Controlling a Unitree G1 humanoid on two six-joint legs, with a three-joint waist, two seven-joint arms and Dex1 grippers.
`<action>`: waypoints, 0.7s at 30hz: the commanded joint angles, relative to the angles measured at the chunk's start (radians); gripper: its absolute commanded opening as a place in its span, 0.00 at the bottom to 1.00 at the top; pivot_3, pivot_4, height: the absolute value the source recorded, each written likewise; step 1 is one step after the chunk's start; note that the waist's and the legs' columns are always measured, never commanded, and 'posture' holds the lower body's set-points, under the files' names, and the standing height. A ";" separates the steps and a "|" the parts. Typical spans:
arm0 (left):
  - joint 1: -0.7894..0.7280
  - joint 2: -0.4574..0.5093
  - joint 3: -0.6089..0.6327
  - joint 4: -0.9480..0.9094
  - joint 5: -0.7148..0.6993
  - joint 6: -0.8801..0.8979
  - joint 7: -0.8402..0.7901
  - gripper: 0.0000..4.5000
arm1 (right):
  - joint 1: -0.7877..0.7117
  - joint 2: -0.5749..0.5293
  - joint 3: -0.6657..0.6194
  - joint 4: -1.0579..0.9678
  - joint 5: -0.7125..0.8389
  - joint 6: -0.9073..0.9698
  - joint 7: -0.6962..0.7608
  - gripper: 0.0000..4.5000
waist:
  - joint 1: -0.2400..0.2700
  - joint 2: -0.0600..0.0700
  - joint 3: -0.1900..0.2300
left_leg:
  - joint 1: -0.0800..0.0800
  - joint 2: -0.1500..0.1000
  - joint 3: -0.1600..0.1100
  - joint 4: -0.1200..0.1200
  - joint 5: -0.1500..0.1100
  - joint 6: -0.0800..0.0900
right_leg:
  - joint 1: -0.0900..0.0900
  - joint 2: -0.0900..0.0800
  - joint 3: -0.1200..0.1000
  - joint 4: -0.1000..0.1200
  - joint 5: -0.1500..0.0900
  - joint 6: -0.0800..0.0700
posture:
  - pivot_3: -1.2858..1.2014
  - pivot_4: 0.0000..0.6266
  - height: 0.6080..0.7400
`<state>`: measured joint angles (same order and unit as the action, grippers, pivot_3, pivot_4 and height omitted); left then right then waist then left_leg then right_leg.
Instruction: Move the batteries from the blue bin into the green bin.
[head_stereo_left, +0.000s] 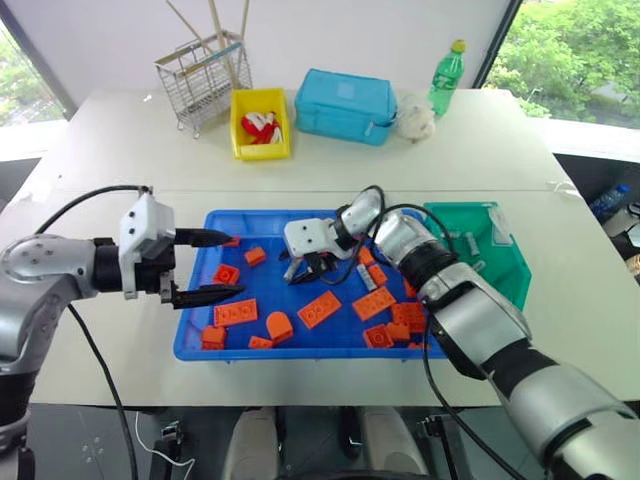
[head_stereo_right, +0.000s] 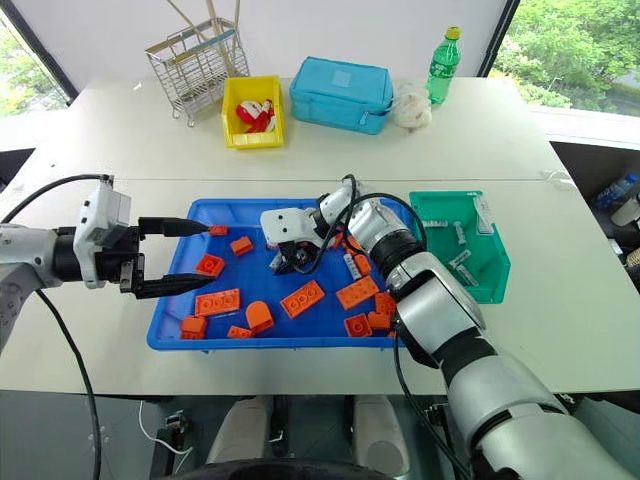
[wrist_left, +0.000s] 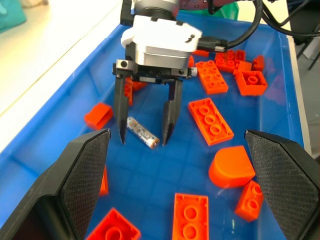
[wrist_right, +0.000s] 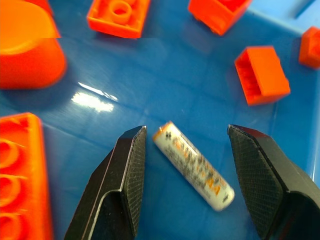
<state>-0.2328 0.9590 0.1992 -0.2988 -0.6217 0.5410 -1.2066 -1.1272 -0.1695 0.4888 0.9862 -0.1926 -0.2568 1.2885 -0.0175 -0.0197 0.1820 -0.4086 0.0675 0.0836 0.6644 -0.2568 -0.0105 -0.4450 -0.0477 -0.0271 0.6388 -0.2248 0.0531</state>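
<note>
One battery (wrist_right: 195, 167) lies flat on the floor of the blue bin (head_stereo_left: 190, 340), near its middle. My right gripper (wrist_left: 143, 141) is open and points down over it, one finger on each side of the battery (wrist_left: 142, 134), not closed on it. My left gripper (head_stereo_left: 235, 264) hangs open and empty over the bin's left end. Another battery (head_stereo_right: 352, 265) lies among the bricks beside my right forearm. The green bin (head_stereo_left: 512, 262) stands against the blue bin's right end, with several batteries (head_stereo_right: 460, 235) in it.
Orange toy bricks (head_stereo_left: 318, 309) are scattered across the blue bin. At the back of the table stand a wire rack (head_stereo_left: 203, 80), a yellow bin (head_stereo_left: 260, 140), a lidded light-blue box (head_stereo_left: 345, 105) and a green bottle (head_stereo_left: 447, 75).
</note>
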 joint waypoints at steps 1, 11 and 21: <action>0.017 0.016 0.049 -0.038 -0.017 -0.003 0.008 1.00 | -0.033 -0.005 0.010 0.059 -0.038 -0.039 0.020 0.59 | 0.000 0.000 0.000 | 0.000 0.000 0.000 0.000 0.000 0.000 | 0.000 0.000 0.000 0.000 0.000 0.000 | 0.52 0.24 0.97; 0.014 0.009 0.045 -0.033 -0.015 -0.005 0.020 1.00 | -0.004 -0.025 -0.037 0.056 -0.006 -0.004 0.125 0.02 | -0.001 0.000 0.000 | 0.002 0.000 0.000 0.000 0.000 -0.001 | 0.001 0.000 0.000 0.002 0.000 -0.001 | 0.52 0.24 0.97; -0.041 -0.066 -0.020 -0.047 -0.053 0.016 0.033 1.00 | 0.276 -0.236 -0.281 -0.805 0.150 0.672 0.017 0.02 | 0.011 0.000 0.000 | 0.000 -0.001 -0.001 0.000 0.001 -0.001 | 0.000 -0.002 -0.001 0.004 0.000 0.000 | 0.52 0.24 0.97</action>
<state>-0.2478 0.9092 0.1949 -0.3171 -0.6462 0.5476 -1.1846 -0.8825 -0.3584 0.2897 0.3992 -0.0873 0.2382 1.3455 -0.0067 -0.0195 0.1819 -0.4086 0.0662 0.0828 0.6649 -0.2561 -0.0120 -0.4453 -0.0498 -0.0277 0.6426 -0.2248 0.0532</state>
